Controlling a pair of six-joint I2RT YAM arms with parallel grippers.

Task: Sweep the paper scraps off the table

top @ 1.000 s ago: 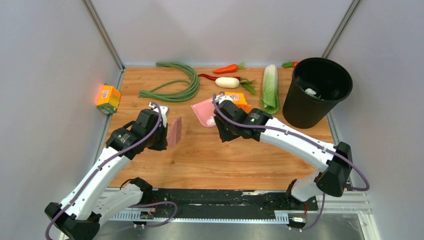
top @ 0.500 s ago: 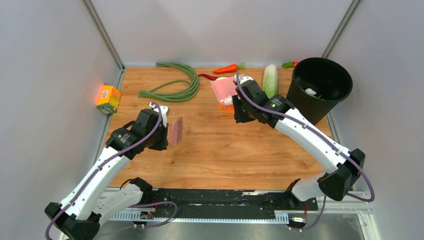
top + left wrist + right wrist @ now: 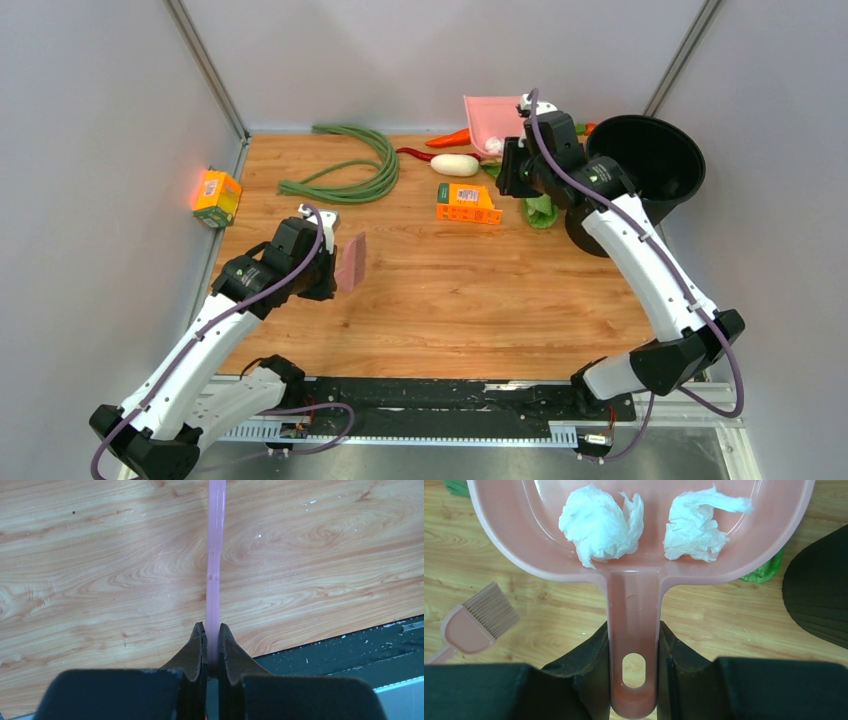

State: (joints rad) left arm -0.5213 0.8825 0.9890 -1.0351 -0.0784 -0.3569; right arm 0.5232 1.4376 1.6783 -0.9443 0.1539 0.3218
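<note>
My right gripper [image 3: 511, 160] is shut on the handle of the pink dustpan [image 3: 490, 115] and holds it raised at the back of the table [image 3: 450, 300], just left of the black bin [image 3: 640, 175]. In the right wrist view the gripper [image 3: 634, 630] clamps the dustpan handle [image 3: 634, 605], and two paper scraps [image 3: 599, 522] [image 3: 696, 525] lie in the pan. My left gripper [image 3: 328, 272] is shut on a pink hand brush [image 3: 349, 262] above the table's left side. The brush shows edge-on [image 3: 215, 555] in the left wrist view, between the gripper's [image 3: 212, 630] shut jaws.
An orange box [image 3: 467, 203], a white radish [image 3: 455, 165], a carrot [image 3: 450, 138], a red chili [image 3: 415, 153] and green beans [image 3: 345, 170] lie at the back. A cabbage [image 3: 540, 210] lies beside the bin. Another orange box [image 3: 216, 196] sits left of the table.
My right arm has lifted the dustpan with the scraps from the table's middle up and back-right, next to the bin. The left arm and brush have not moved.
</note>
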